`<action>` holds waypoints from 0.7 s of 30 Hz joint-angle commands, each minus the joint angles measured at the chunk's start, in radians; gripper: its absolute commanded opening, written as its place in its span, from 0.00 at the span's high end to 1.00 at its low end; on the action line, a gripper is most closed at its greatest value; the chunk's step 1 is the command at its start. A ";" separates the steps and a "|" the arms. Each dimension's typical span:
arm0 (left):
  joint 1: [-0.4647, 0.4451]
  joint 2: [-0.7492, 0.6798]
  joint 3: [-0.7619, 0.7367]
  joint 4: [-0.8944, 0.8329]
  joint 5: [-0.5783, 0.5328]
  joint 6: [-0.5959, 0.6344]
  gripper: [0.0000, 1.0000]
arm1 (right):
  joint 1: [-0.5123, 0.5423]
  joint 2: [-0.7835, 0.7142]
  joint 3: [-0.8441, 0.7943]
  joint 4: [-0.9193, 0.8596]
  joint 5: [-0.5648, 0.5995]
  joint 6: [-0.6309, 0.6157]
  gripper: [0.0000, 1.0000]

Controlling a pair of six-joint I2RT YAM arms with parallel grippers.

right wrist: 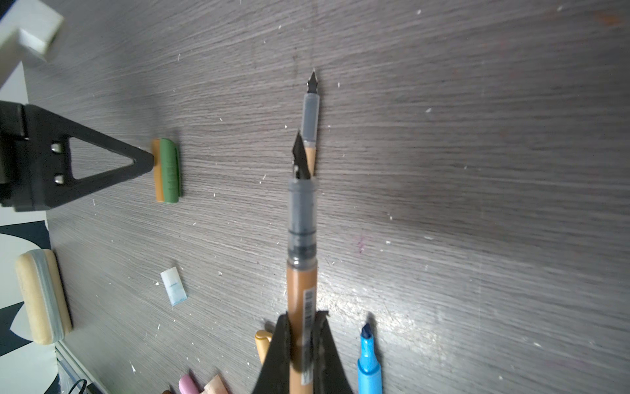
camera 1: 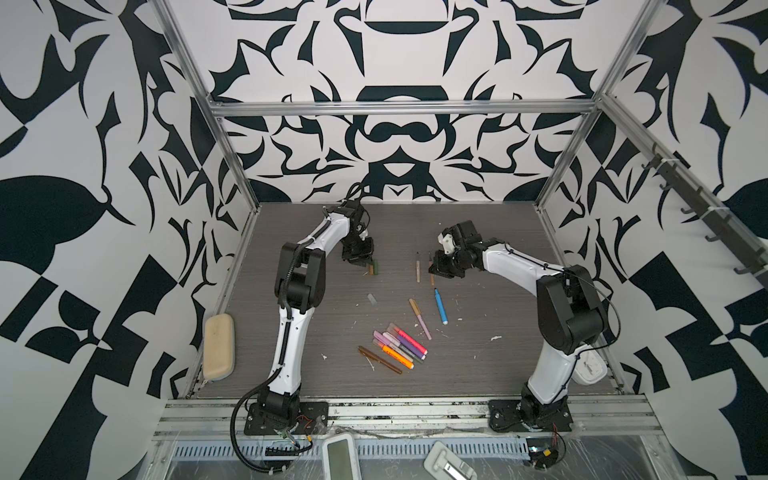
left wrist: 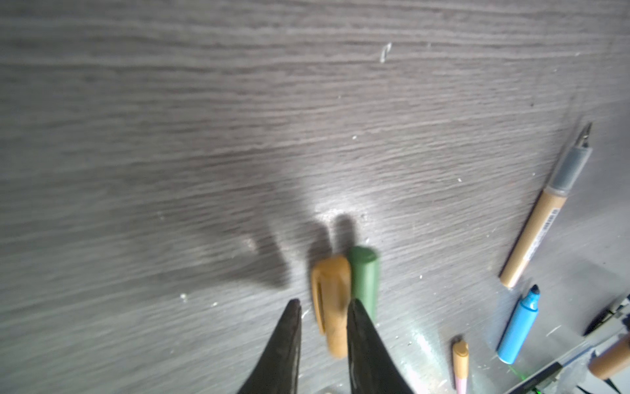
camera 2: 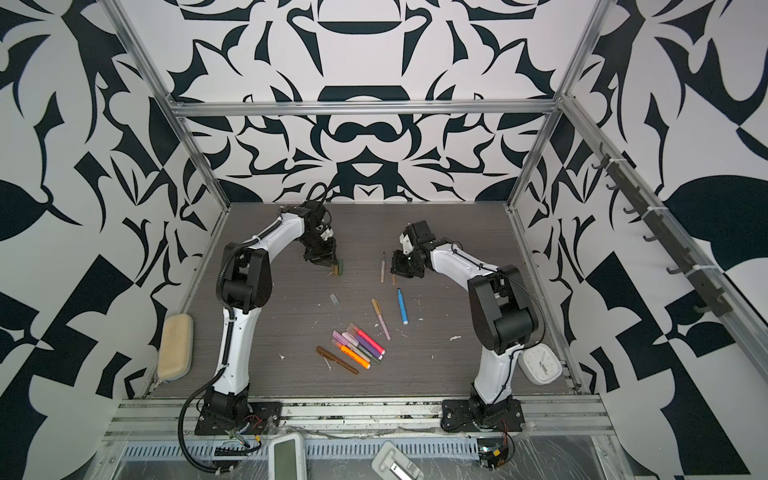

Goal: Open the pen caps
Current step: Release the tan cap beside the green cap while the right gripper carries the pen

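Two pen caps lie side by side on the table: a gold cap [left wrist: 332,300] and a green cap [left wrist: 364,279], also seen in both top views [camera 1: 371,271] [camera 2: 340,267]. My left gripper [left wrist: 324,303] hovers just over the gold cap with its jaws slightly apart and a gap beside the cap. My right gripper [right wrist: 303,315] is shut on the barrel of an uncapped brown pen [right wrist: 301,273], nib pointing away. A second uncapped tan pen [right wrist: 311,116] lies beyond it. A translucent cap [right wrist: 174,285] lies alone.
An uncapped blue marker [camera 1: 440,306] lies near the right gripper. A heap of capped pens [camera 1: 399,347], a gold-pink pen [camera 1: 419,318] and a brown pen [camera 1: 380,360] sit mid-table. A beige case [camera 1: 219,351] is at the left edge, a white clock [camera 1: 588,365] at the right.
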 commanded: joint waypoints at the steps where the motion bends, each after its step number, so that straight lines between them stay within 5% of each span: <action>1: -0.001 0.024 0.024 -0.060 -0.007 0.008 0.71 | -0.002 -0.030 0.033 -0.010 -0.004 -0.004 1.00; 13: -0.001 -0.019 0.024 -0.054 0.000 0.005 0.71 | -0.002 -0.007 0.044 -0.020 0.006 -0.009 1.00; 21: -0.012 -0.188 -0.056 0.036 0.079 -0.019 0.71 | -0.002 -0.001 0.057 -0.046 0.039 -0.020 1.00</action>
